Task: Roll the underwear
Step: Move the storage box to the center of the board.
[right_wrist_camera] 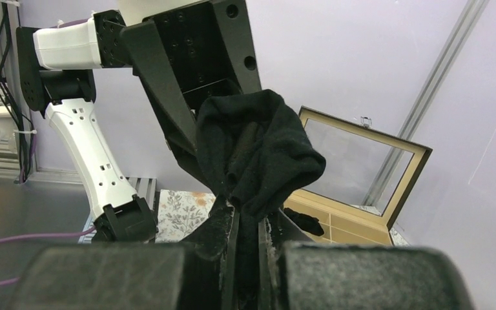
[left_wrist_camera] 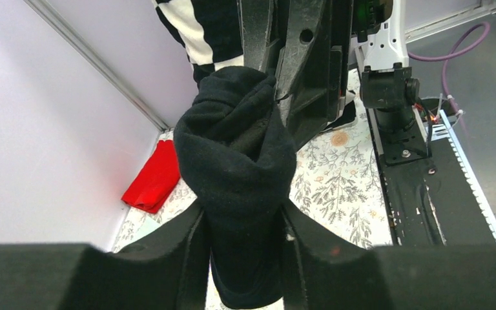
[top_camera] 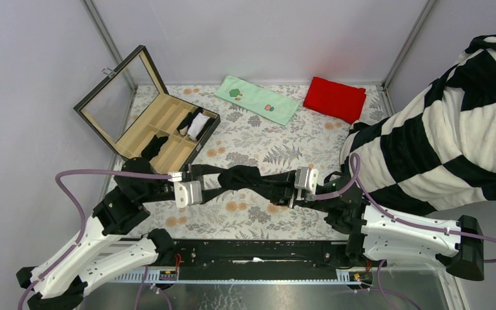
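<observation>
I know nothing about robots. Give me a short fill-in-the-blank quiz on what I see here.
The right tool clamps one piece of underwear coloured ____.
The wooden box has its glass lid standing ____.
The folded cloth right of the green towel is ____.
Missing words: black; open; red.

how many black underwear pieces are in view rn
3. One underwear piece is held by the right gripper; two lie in the wooden box, nearer and farther. Others may be hidden.
</observation>
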Controlling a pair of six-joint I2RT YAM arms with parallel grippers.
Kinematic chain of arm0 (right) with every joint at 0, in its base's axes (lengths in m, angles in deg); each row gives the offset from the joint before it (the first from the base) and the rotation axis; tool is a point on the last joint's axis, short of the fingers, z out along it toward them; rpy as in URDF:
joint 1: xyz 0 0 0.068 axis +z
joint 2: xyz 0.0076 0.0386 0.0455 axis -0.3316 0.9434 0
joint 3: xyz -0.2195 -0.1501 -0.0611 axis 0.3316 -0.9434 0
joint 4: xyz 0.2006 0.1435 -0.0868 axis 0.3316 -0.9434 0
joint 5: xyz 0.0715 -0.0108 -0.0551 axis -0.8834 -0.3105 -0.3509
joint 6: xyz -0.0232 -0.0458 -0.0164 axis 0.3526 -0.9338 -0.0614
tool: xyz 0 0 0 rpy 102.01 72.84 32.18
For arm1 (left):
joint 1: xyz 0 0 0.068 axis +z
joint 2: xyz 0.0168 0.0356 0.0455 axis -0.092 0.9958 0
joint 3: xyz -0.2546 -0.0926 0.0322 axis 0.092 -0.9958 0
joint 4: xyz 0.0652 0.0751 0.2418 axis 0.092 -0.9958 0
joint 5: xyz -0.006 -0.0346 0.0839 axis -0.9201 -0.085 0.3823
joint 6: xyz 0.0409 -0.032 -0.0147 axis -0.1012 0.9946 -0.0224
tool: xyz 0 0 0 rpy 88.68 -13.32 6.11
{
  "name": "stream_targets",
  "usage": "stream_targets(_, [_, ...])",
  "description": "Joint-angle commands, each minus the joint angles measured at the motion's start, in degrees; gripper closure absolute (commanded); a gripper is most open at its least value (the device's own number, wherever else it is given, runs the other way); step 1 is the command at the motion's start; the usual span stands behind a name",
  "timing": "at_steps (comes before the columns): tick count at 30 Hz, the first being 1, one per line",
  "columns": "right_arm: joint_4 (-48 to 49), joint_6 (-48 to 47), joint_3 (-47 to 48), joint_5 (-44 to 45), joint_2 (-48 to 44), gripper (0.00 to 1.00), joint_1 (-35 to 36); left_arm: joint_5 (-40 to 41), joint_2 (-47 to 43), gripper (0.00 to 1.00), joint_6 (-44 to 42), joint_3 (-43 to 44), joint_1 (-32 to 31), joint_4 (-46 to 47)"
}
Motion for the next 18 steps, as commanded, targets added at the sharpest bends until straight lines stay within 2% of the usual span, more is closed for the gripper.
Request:
stream_targets(1, [5.4,1.8,1.4,-3.5,-1.3,1.00,1.1,2.7,0.3,0.54,-2.2,0.4,0.7,-3.1])
stream_targets(7, [2.7,0.2,2.1,-4.9,-1.8,1.00,1.1,2.8,0.5,0.42,-2.3,-0.5,0.7,-3.1])
stream_targets(12, [0.4,-0.4,2.5,-2.2,-3.0,1.00,1.1,1.8,0.3,0.34,-0.6,-1.5,0.7,-2.7])
stream_targets(15, [0.2,0.3,2.8,-2.8,-3.1,1.00,1.0,0.1,-0.1,0.35,0.8,-2.5,0.7,-1.7])
stream_targets(18, [-0.2,0.8,3.2,-3.6,-2.8,1.00,1.1,-2.0,-0.3,0.41,1.6,-3.3,0.7,-0.8])
